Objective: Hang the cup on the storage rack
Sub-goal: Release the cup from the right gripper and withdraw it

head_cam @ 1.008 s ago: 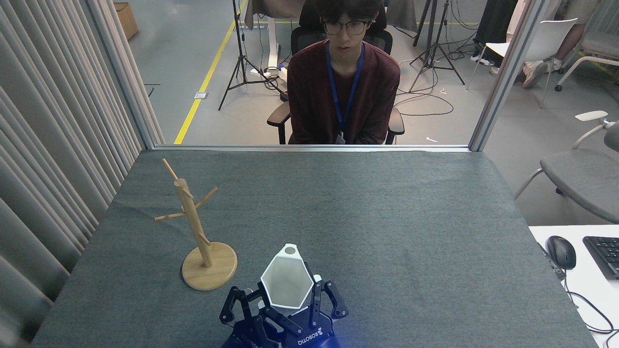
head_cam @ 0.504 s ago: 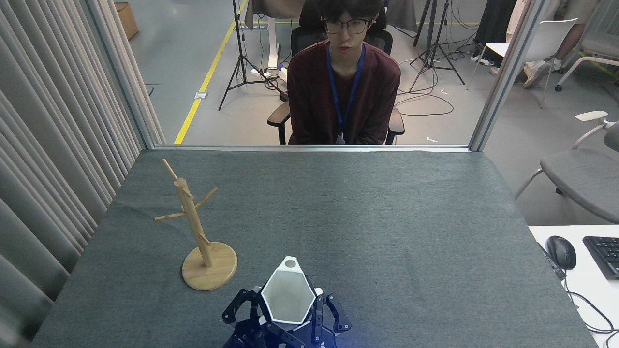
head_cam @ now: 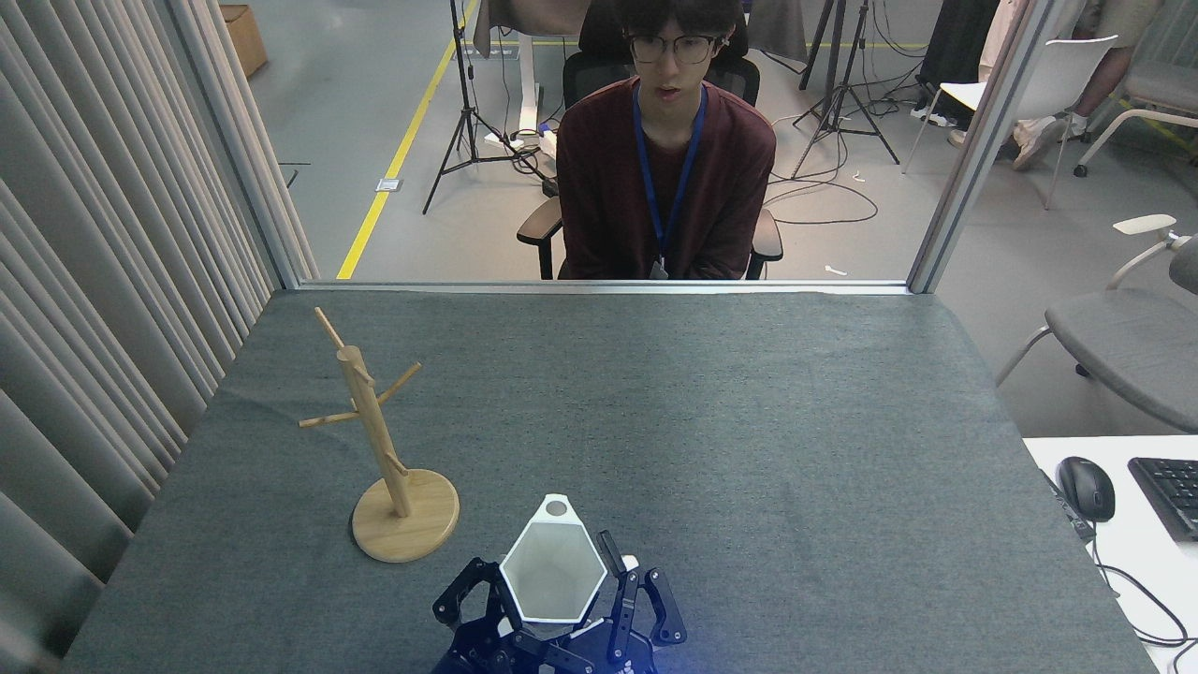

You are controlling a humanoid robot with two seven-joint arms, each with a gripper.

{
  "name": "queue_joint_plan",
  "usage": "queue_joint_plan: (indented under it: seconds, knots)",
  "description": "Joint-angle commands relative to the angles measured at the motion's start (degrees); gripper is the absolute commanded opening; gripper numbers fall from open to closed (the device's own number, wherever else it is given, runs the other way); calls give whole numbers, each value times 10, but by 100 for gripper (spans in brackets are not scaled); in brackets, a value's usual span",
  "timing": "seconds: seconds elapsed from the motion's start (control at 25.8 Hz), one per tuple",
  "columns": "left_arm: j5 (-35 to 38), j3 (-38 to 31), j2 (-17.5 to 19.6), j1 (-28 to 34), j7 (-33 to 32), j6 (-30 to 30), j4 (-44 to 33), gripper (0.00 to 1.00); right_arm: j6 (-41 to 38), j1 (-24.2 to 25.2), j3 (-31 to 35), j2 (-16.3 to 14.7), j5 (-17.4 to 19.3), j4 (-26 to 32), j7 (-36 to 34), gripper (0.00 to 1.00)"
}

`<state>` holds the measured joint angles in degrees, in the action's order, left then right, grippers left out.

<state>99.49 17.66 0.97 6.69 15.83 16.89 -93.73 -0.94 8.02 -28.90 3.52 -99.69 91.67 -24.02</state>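
The white faceted cup (head_cam: 552,585) is near the table's front edge, mouth toward me, with its pierced rim tab (head_cam: 557,508) pointing away. My left gripper (head_cam: 554,562) is shut on the cup, its dark fingers (head_cam: 613,562) hugging both sides from below. The wooden storage rack (head_cam: 374,440) stands upright on its round base (head_cam: 405,529), to the left of the cup and apart from it. Its thin pegs are bare. My right gripper is at the cup's right side.
A person in a dark red top (head_cam: 666,178) sits behind the table's far edge (head_cam: 599,288). Curtains (head_cam: 103,281) line the left side. To the right is a white desk with a mouse (head_cam: 1086,489) and a keyboard (head_cam: 1170,496).
The cup has come slightly nearer to me. The rack has not moved.
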Motion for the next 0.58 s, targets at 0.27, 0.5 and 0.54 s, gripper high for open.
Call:
queue_joint_plan:
  seconds: [0.27, 0.5, 0.54]
  knots:
    - [0, 1, -1, 0, 0, 2, -1, 41, 57, -51, 89, 17, 103, 83, -3, 99]
    - [0, -3, -3, 3, 3, -4, -2, 42, 88, -72, 253, -25, 231, -25, 85, 99]
    - [-1, -5, -3, 3, 3, -5, -2, 42, 77, -60, 255, -43, 231, -30, 84, 99]
